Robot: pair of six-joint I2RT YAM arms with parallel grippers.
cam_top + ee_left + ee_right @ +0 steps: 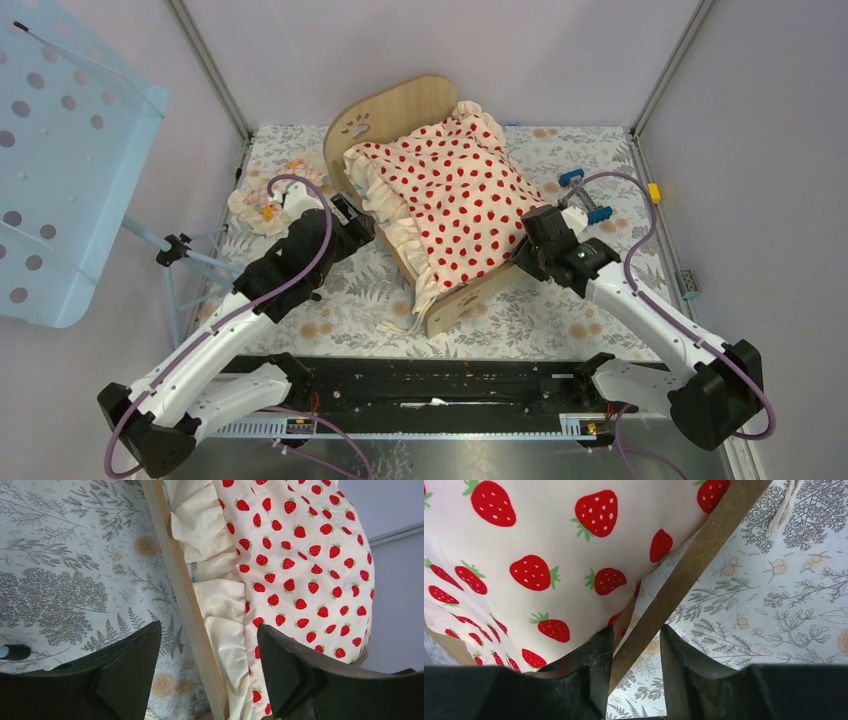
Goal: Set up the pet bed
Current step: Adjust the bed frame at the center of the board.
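1. Looking down from the top camera: shows the pet bed (392, 112) mid-table on the patterned mat (330, 290), lying askew, with its long axis running from the headboard at far left to the footboard at near right. Finds a strawberry blanket (455, 195) spread over it, hiding any mattress. Puts the left gripper (362, 228) just beside one long side toward the head, and the right gripper (528, 243) at the right end of the footboard. Leaves neither arm clearly the nearer. Seems to call for a move made from one long side and the footboard at once.

2. Turning to the left wrist: shows the fingers (130, 670) spread wide and holding nothing, straddling the side rail (172, 555) and the blanket's ruffle. Sets the rail running lengthwise away between them, with bare mat on one side and bedding on the other.

3. Turning to the right wrist: shows the fingers (594, 665) drawn narrow with the footboard passing slantwise between them. Looks to be closing on that board, but not yet gripping it. Places the blanket just beside the fingers, lying inside the board.
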